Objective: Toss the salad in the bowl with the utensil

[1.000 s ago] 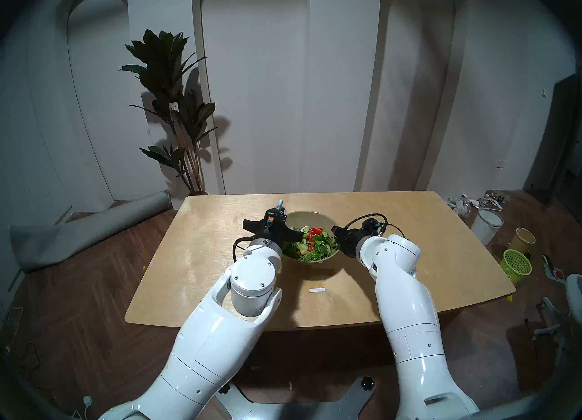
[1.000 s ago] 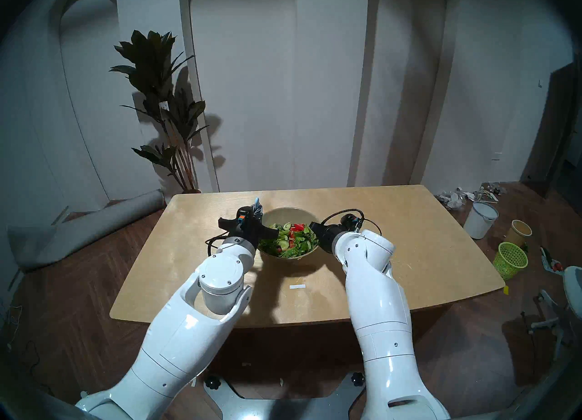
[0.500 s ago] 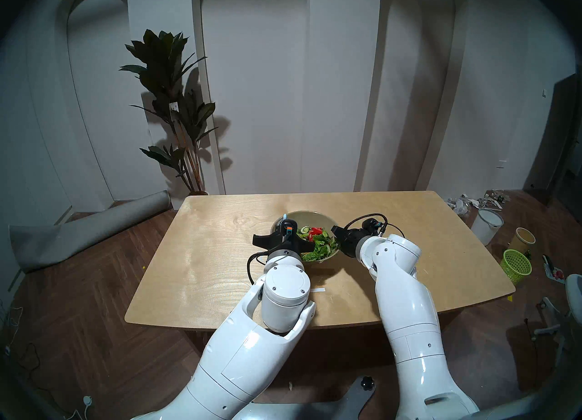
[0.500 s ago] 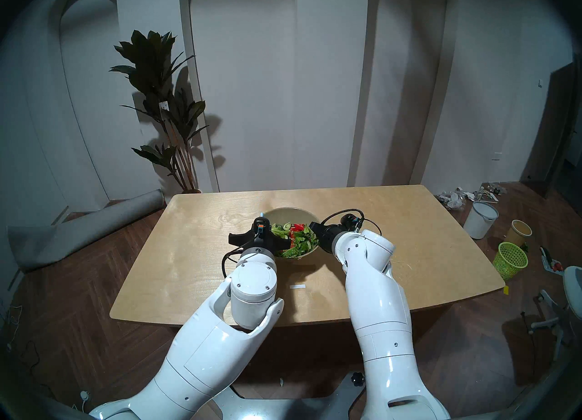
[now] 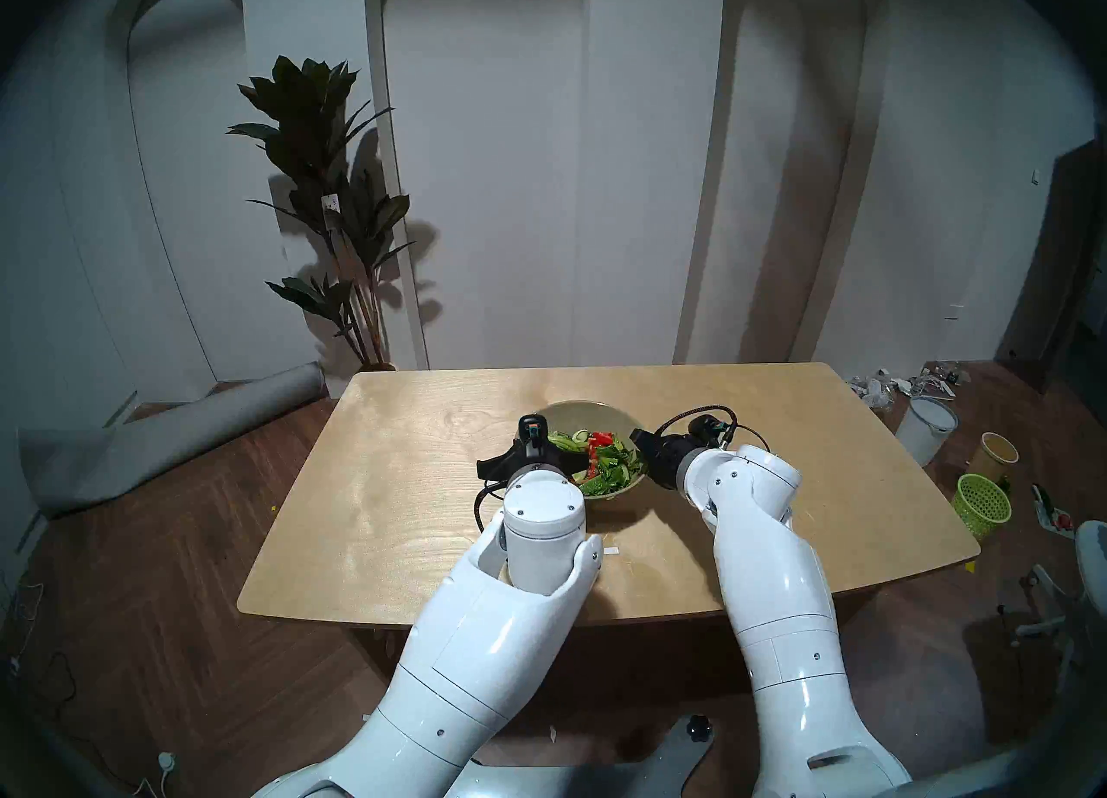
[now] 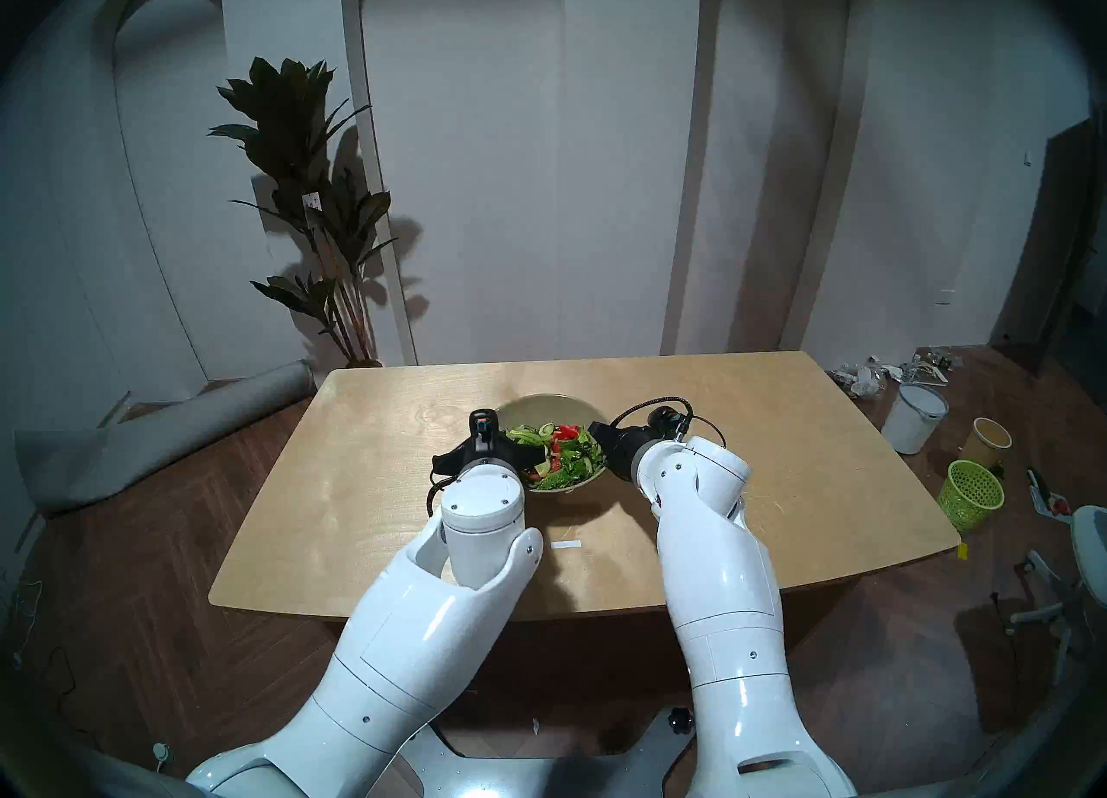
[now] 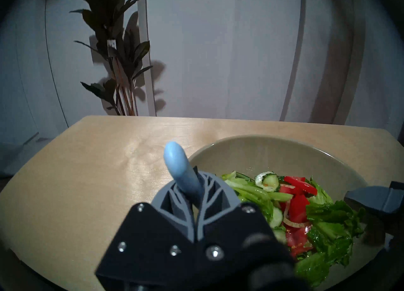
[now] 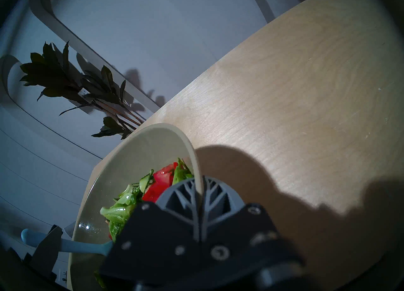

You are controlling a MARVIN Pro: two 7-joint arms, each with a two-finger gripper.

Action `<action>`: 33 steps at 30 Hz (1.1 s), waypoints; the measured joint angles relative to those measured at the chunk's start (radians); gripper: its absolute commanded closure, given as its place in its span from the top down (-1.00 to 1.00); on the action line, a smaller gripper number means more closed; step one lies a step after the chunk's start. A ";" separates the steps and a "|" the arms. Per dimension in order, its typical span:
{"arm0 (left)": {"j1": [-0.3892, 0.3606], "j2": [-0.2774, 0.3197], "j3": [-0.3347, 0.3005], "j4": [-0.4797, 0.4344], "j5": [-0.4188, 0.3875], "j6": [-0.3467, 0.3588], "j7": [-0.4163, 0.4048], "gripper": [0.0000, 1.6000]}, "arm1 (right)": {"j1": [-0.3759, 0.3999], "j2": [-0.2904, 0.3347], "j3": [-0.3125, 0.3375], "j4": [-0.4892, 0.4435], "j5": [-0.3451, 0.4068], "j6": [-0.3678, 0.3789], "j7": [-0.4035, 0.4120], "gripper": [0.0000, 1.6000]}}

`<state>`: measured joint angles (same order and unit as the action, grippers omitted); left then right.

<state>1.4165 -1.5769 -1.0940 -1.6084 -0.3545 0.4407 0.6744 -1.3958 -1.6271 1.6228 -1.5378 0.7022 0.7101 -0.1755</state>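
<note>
Head views: the left end effector [image 5: 542, 446] hangs over the bowl's [image 5: 590, 410] left rim on the desk [image 5: 419, 479]; the right end effector [image 5: 640, 442] meets its right rim.

Left wrist: fingers clamp the utensil [image 7: 183, 174], salad [image 7: 306, 214] to their right.

Right wrist: fingers pinch the rim.

You face a pale wall [image 5: 647, 180] with three tall arched recesses, a dark-leaved potted plant [image 5: 326, 192] standing far left behind the light wooden table [image 5: 407, 479], a rolled grey mat [image 5: 162, 437] on the dark herringbone floor [image 5: 150, 629], and buckets and clutter at right.
</note>
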 measured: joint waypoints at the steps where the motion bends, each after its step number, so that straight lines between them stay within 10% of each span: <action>1: -0.003 -0.002 -0.018 0.000 -0.023 0.004 -0.014 -1.00 | 0.000 0.000 0.000 0.000 0.000 0.000 0.000 -1.00; 33: 0.040 -0.015 -0.259 -0.111 -0.374 0.135 -0.162 -1.00 | 0.000 0.000 0.000 0.000 0.000 0.000 0.000 -1.00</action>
<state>1.4568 -1.5915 -1.3526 -1.7193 -0.7288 0.5759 0.5124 -1.3959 -1.6272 1.6225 -1.5379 0.7025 0.7101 -0.1755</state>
